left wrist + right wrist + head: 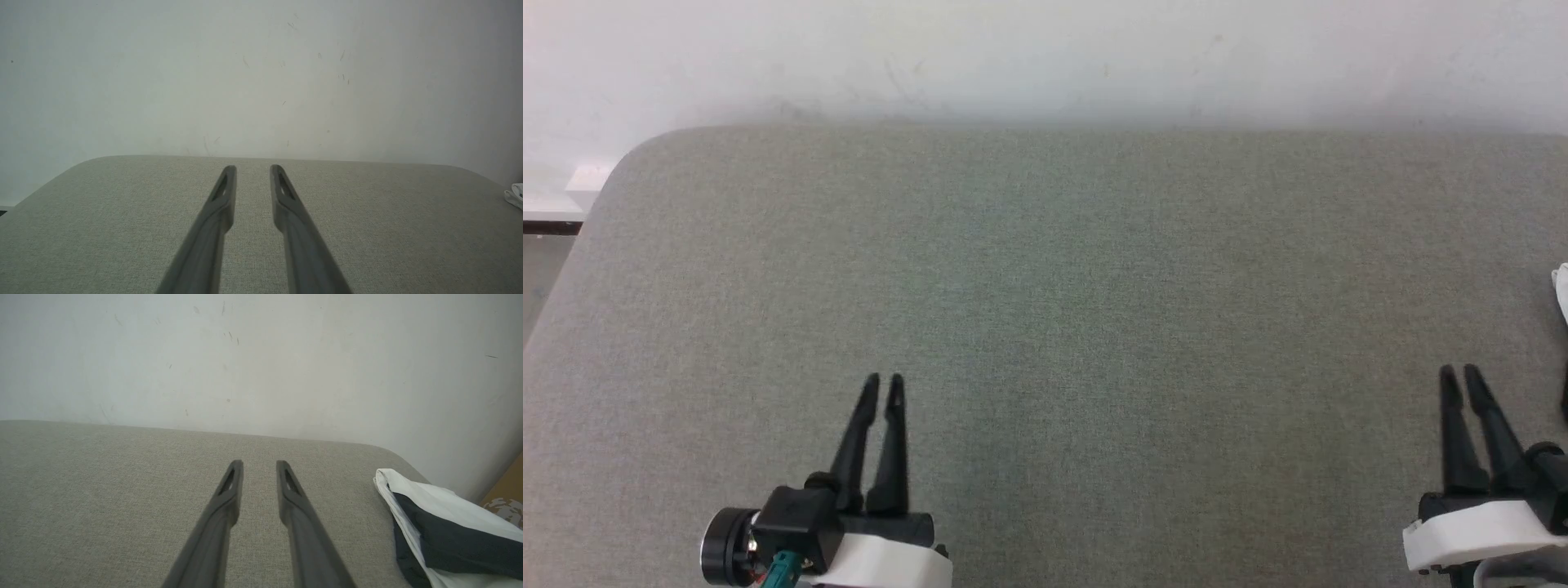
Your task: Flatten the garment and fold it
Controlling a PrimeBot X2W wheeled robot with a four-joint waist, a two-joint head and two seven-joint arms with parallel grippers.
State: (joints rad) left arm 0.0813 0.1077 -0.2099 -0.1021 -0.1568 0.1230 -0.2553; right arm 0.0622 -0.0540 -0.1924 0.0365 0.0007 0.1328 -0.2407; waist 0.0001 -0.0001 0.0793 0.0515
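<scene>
We are seeing soft, even light all over. The wall (1045,49) is glowing very bright in the head view. Only faint shadows are lying on the gray table (1045,286). In the wrist views the near ends of the fingers (196,261) are looking blurry, and the edges are looking darker.

a grey-green woven fabric tabletop (1045,310) with rounded corners meets a pale white wall (1045,57) marked with faint scuffs and small dark marks (343,77). the light is soft and even. past the tabletop's left corner sit a white ledge (584,175) and a dark strip (551,227); a brown surface (508,486) shows beyond the right corner.
</scene>
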